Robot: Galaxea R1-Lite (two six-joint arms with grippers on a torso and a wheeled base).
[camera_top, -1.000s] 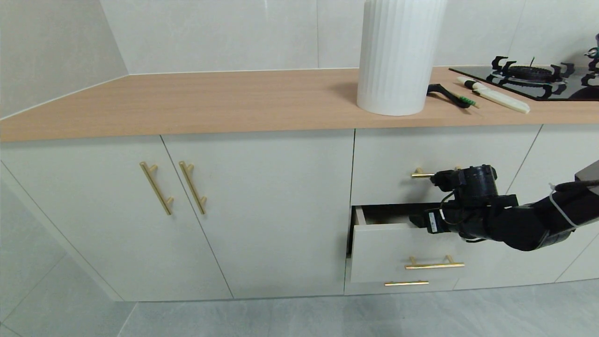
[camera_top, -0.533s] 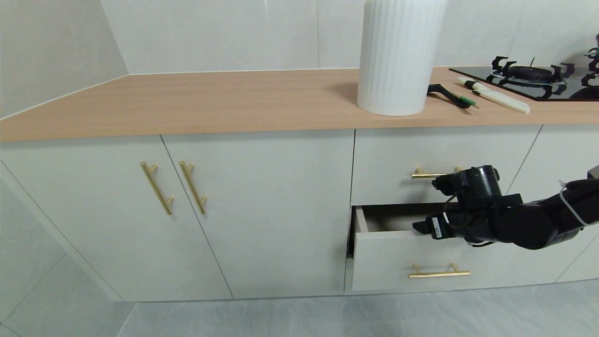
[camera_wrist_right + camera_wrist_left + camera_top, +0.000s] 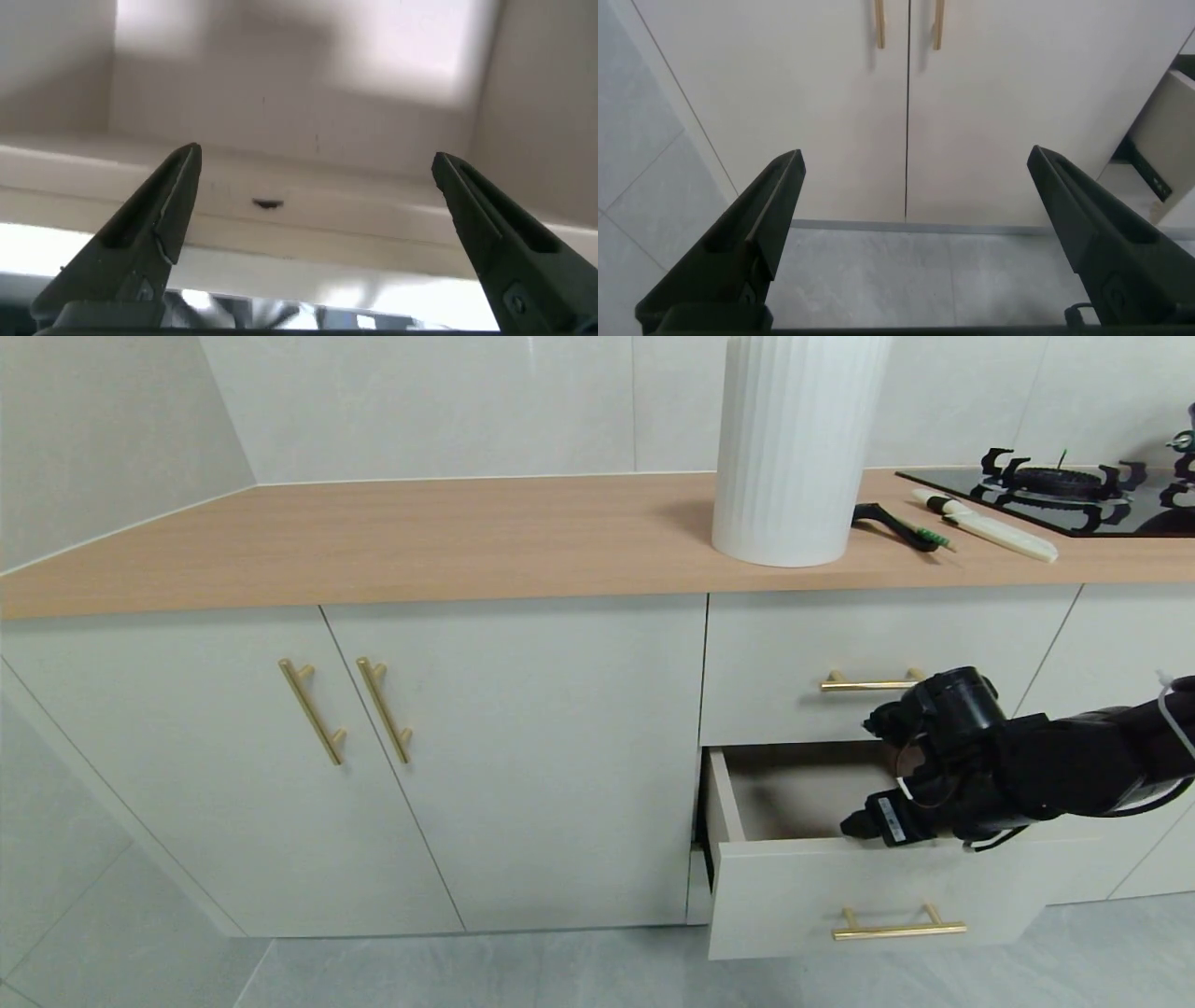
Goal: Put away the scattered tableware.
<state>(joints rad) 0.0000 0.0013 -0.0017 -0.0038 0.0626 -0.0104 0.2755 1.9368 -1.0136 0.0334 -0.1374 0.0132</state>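
The drawer (image 3: 794, 887) stands open at four o'clock in the head view, and my right fingers (image 3: 149, 233) sit at its front rim, at twelve o'clock from its handle (image 3: 898, 927). They are spread wide and grip nothing; I cannot tell whether they touch the rim. My left fingers (image 3: 747, 233) are spread wide too, hold nothing, and hang low before the cabinet doors (image 3: 990, 112) and the floor (image 3: 906, 280).

The tableware is not yet stowed. It lies on the tabletop (image 3: 420, 537) at two o'clock: a black tool (image 3: 896, 525) with a green tip, just beside the white vase (image 3: 794, 448) at the tool's nine o'clock, and a white knife (image 3: 994, 529) near the tool at its three o'clock, next to the stove (image 3: 1064, 490). The two pieces lie close but apart.

I judge both to be light, stiff and slim. They lie flat on a smooth top, so they may slide or roll when I close on them. I would come down from above and pinch each across its handle, near the middle of its length, so it does not tip. The knife's blade end looks slick and should be left alone. The tool sits near the vase, which leaves little room on that side, so I would close along the line from twelve to six o'clock.
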